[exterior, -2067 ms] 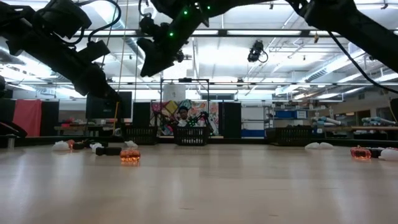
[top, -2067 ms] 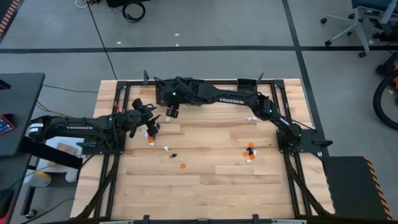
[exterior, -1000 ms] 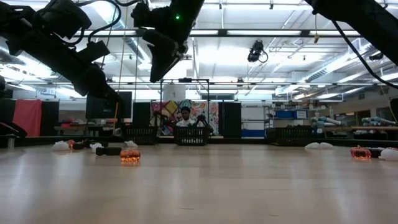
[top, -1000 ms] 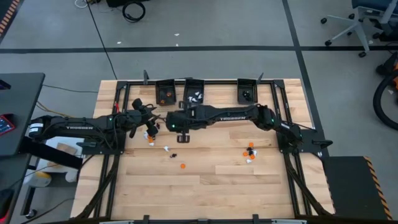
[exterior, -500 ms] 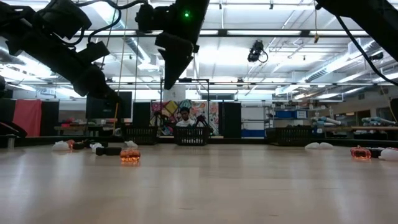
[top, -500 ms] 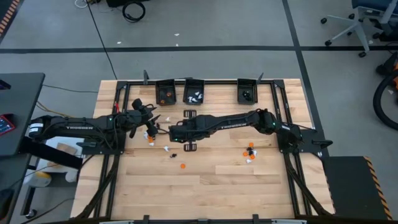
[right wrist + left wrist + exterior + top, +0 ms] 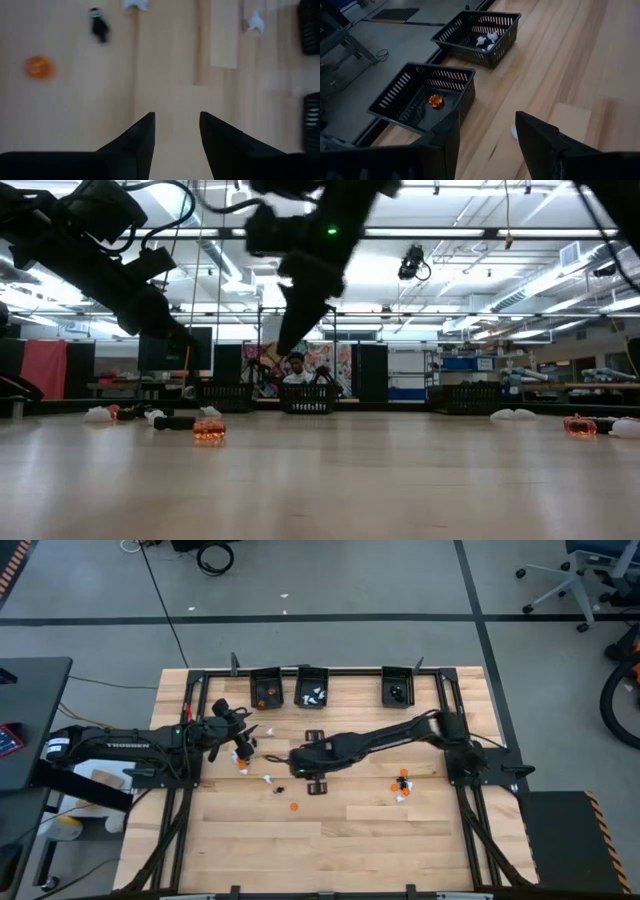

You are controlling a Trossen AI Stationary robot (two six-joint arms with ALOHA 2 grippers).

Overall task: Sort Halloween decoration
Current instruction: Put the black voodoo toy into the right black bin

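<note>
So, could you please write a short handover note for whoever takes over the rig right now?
Right gripper: jaws open, empty, above mid-table near the loose black trinket.
Left gripper: jaws open, empty, waiting at the left by a few white and orange pieces.
Done: two orange pieces in the left bin, white pieces in the middle bin, a black one in the right bin.
Left: a white piece, the black trinket, an orange piece, and a mixed cluster toward the right side of the table.
</note>
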